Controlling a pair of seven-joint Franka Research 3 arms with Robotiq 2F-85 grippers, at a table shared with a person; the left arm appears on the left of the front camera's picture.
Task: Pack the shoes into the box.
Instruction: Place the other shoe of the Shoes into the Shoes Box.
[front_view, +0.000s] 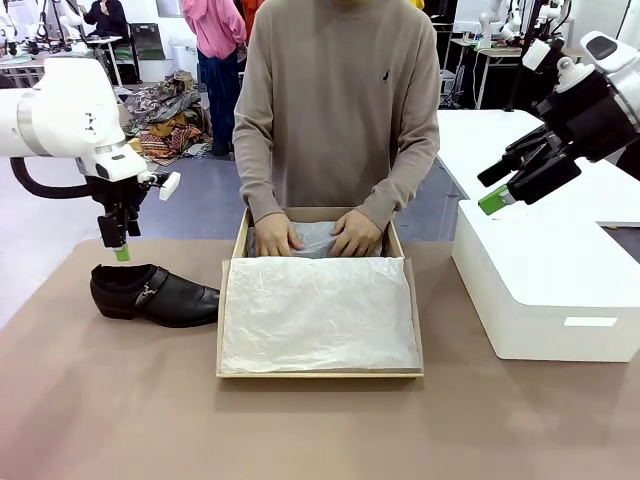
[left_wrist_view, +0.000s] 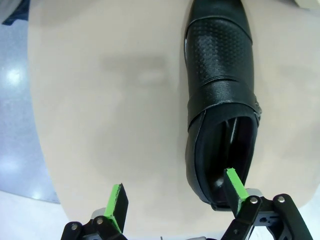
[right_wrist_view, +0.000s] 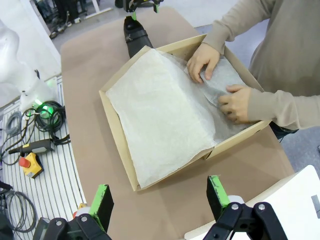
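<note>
A shallow brown cardboard box (front_view: 320, 374) sits low in the middle of the front view, the closest thing on the table (front_view: 100, 420). Crinkled white paper (front_view: 318, 312) covers almost all of its inside. At the box's far end, just above centre frame, a person in a beige sweater presses both hands (front_view: 275, 236) onto a greyer sheet of paper. What lies under that sheet cannot be told.

One glossy black shoe (front_view: 155, 296) lies on the table at the left of the frame, just beside the box's left wall and apart from it. Its toe points right, toward the box, and a small metal buckle shows on its side.

The left gripper (front_view: 121, 250) hangs straight down over the shoe's heel end, at middle left. In the left wrist view the gripper (left_wrist_view: 174, 185) has its jaws spread wide and holds nothing. One green-padded finger (left_wrist_view: 236, 189) stands over the shoe's (left_wrist_view: 220, 75) open heel, the other over bare table at lower left. Whether the finger touches the leather cannot be told.

The right gripper (front_view: 488, 190) hovers at the upper right, tilted down toward the left, above a bigger white box (front_view: 545, 290). In the right wrist view the right gripper (right_wrist_view: 159, 187) has its jaws wide apart and empty, and the brown box (right_wrist_view: 117, 130) lies across mid frame.
</note>
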